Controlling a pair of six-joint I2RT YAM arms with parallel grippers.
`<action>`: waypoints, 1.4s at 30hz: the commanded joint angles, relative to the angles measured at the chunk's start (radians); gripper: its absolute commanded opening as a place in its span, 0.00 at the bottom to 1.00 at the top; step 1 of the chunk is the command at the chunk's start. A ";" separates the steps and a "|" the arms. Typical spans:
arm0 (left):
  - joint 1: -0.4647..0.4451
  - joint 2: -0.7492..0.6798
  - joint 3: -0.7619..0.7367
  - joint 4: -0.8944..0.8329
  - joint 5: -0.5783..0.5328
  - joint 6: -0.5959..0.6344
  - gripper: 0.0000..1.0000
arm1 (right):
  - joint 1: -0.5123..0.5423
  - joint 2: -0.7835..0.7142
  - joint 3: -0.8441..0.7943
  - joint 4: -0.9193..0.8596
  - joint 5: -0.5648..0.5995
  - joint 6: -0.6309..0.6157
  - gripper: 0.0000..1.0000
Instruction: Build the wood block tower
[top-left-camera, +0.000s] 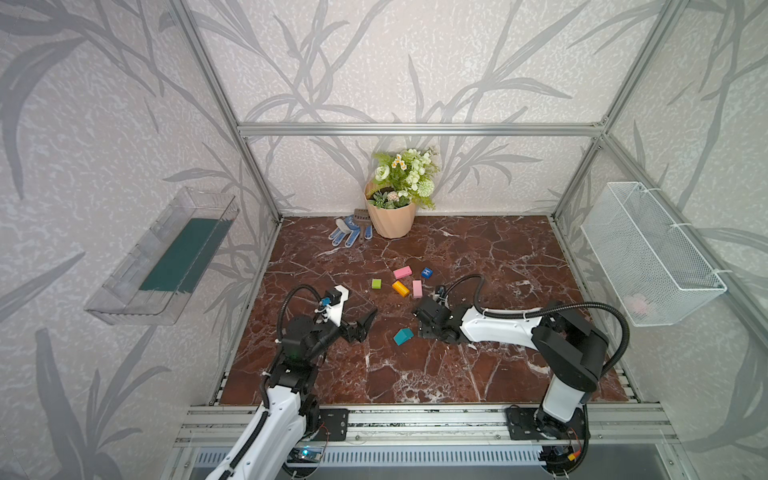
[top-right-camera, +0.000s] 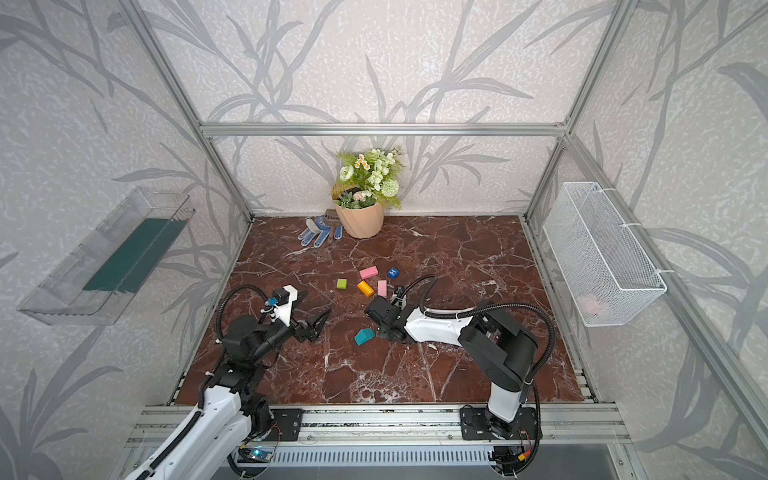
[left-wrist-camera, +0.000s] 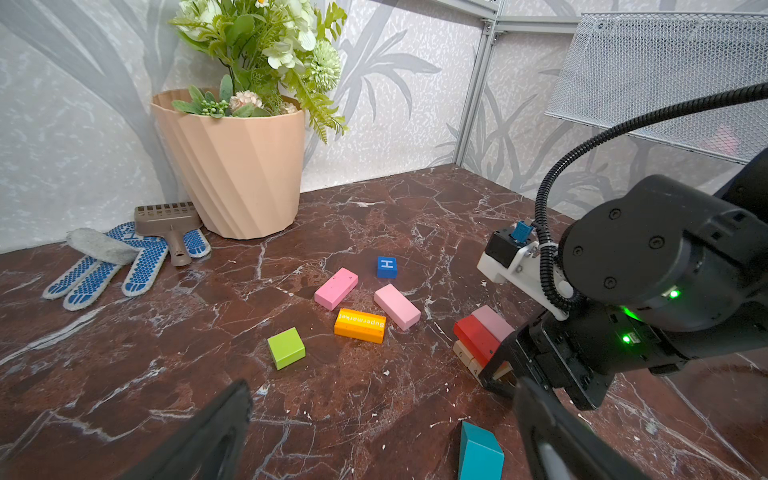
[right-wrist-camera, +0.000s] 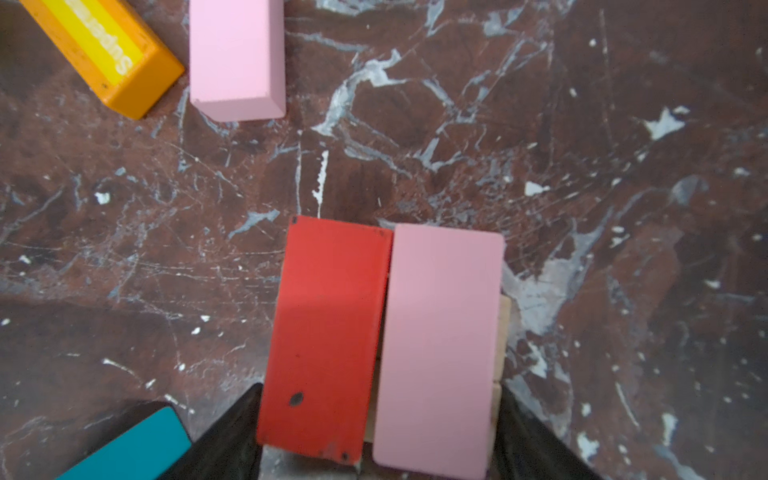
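1. My right gripper straddles the tower, flanking its red block and pink block, probably to square them over the tan base; clamped or loose, I cannot tell
2. My left gripper hangs wide open and empty near the tower, leaving room
3. The teal house piece lies just beside the tower, likely kept for the top

**A:** Upper middle of the frame, at the back wall?

**B:** Flowerpot; gloves just left of it.

**A:** Centre?

**B:** One cluster. Plain cube leftmost, H cube rightmost. Lettered oblong between them, second oblong above it, third oblong just right of it.

**A:** Below the cluster?

**B:** House-shaped piece, lying apart. In the right wrist view, the tower is at lower middle: two oblongs side by side on a base layer.
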 joint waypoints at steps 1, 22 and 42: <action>-0.003 -0.008 -0.009 0.022 0.002 0.005 0.99 | -0.003 -0.005 0.028 -0.012 0.025 -0.009 0.84; -0.003 -0.012 -0.011 0.024 0.001 0.005 0.99 | -0.002 -0.027 0.093 -0.099 0.071 -0.014 0.82; -0.003 -0.012 -0.010 0.023 -0.001 0.005 0.99 | -0.006 0.041 0.059 -0.030 0.046 -0.032 0.99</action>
